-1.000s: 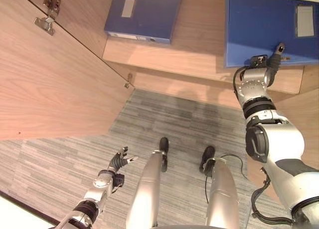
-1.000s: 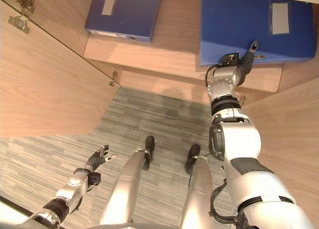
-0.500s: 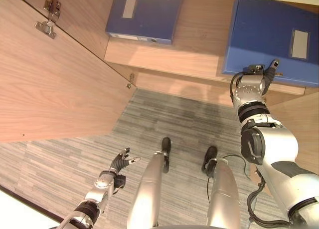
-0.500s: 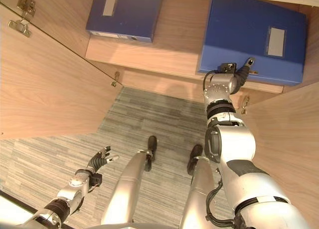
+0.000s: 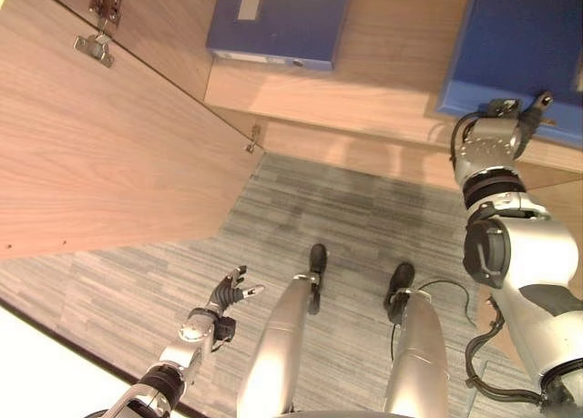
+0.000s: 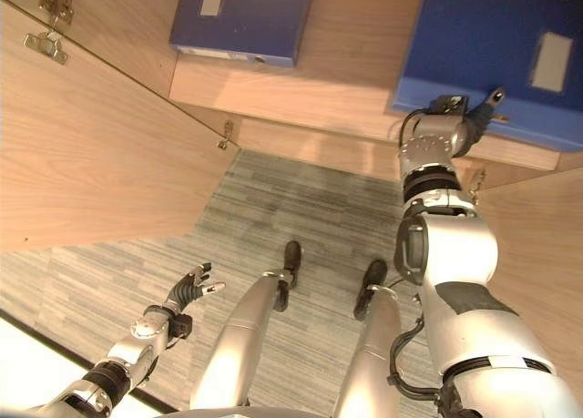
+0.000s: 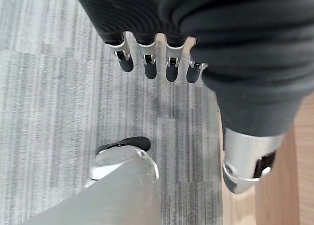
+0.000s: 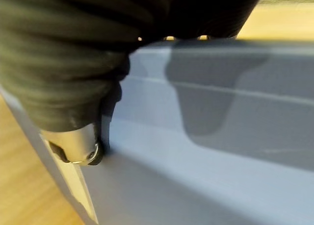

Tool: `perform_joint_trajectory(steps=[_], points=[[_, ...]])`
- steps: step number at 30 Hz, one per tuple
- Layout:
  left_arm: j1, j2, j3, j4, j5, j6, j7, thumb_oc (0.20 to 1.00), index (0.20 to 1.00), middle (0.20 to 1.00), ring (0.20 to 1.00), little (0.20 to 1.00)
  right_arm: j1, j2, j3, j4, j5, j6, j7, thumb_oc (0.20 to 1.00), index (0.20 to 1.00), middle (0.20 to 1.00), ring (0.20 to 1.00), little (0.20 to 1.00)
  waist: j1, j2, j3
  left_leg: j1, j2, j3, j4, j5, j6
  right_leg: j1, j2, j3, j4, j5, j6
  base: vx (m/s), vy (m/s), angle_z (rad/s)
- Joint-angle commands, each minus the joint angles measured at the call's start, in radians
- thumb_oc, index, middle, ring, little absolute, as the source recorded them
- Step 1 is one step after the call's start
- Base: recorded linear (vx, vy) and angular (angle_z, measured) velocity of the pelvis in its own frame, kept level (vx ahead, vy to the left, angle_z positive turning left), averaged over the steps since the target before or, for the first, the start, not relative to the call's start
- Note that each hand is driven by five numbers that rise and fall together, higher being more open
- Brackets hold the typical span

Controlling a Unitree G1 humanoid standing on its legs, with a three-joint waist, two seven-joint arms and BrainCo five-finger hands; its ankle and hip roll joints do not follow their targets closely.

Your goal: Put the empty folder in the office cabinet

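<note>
A large blue folder (image 5: 510,45) lies on the wooden cabinet shelf (image 5: 383,81) at the right, its near edge at the shelf front. My right hand (image 5: 524,122) is at that near edge. Its thumb (image 8: 88,146) presses on the folder's blue face (image 8: 206,151), and the other fingers are hidden behind the folder's edge. My left hand (image 5: 228,295) hangs low at the left over the carpet, open, its fingers (image 7: 147,63) straight and holding nothing.
A second blue folder (image 5: 278,22) lies flat further left on the same shelf. The open cabinet door (image 5: 100,154) with metal hinges (image 5: 96,45) stands at the left. Another wooden door panel (image 6: 537,245) is at the right. Grey striped carpet (image 5: 346,209) covers the floor.
The camera has shifted a little. The folder in my right hand has come down toward the shelf and turned slightly. My left hand has stayed low.
</note>
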Motion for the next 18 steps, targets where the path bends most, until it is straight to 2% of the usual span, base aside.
perform_joint_trajectory(steps=[1, 2, 3, 8, 15, 18], points=[[0.033, 0.051, -0.017, -0.021, -0.010, -0.027, -0.001, 1.000, 1.000, 1.000, 1.000, 1.000, -0.056, -0.166, 0.072, -0.039, -0.031, -0.011, 0.025, 0.200, 0.200, 0.200, 0.200, 0.200, -0.006, 0.048, -0.021, 0.035, 0.021, -0.031, -0.087, -0.015, -0.037, 0.087, 0.018, 0.074, -0.017, -0.050, 0.115, 0.16, 0.025, 0.07], [0.034, 0.054, -0.019, -0.027, -0.009, -0.030, -0.005, 1.000, 1.000, 1.000, 1.000, 1.000, -0.060, -0.185, 0.085, -0.034, -0.042, 0.002, 0.028, 0.200, 0.200, 0.200, 0.200, 0.200, -0.005, 0.050, -0.028, 0.041, 0.012, -0.039, -0.085, -0.041, -0.041, 0.092, 0.014, 0.083, -0.010, -0.075, 0.121, -0.03, 0.051, 0.08], [0.034, 0.063, -0.019, -0.039, -0.011, -0.035, -0.006, 1.000, 1.000, 1.000, 1.000, 1.000, -0.067, -0.221, 0.101, -0.024, -0.054, 0.014, 0.029, 0.200, 0.200, 0.200, 0.200, 0.200, 0.002, 0.061, -0.020, 0.028, 0.007, -0.034, -0.099, -0.008, -0.038, 0.078, 0.006, 0.074, -0.011, -0.050, 0.118, 0.06, 0.044, 0.06], [0.038, 0.083, -0.018, -0.080, -0.029, -0.046, -0.014, 1.000, 1.000, 1.000, 1.000, 1.000, -0.128, -0.312, 0.185, 0.008, -0.111, 0.064, 0.025, 0.200, 0.200, 0.200, 0.200, 0.200, 0.019, 0.078, -0.022, 0.016, -0.017, -0.045, -0.118, -0.020, -0.041, 0.055, -0.014, 0.088, 0.012, -0.079, 0.129, 0.07, 0.020, 0.14], [0.035, 0.093, -0.023, -0.117, -0.037, -0.055, -0.010, 1.000, 1.000, 1.000, 1.000, 1.000, -0.186, -0.371, 0.293, 0.062, -0.216, 0.137, 0.021, 0.200, 0.200, 0.200, 0.200, 0.200, 0.030, 0.094, -0.016, -0.022, -0.029, -0.047, -0.129, -0.004, -0.038, 0.010, -0.023, 0.094, 0.034, -0.081, 0.130, 0.00, 0.003, 0.01], [0.035, 0.094, -0.023, -0.127, -0.044, -0.056, -0.005, 1.000, 1.000, 1.000, 1.000, 1.000, -0.202, -0.373, 0.307, 0.069, -0.220, 0.138, 0.019, 0.200, 0.200, 0.200, 0.200, 0.200, 0.030, 0.096, -0.013, -0.033, -0.029, -0.048, -0.133, 0.000, -0.037, -0.001, -0.022, 0.095, 0.038, -0.081, 0.130, 0.00, 0.000, 0.00]])
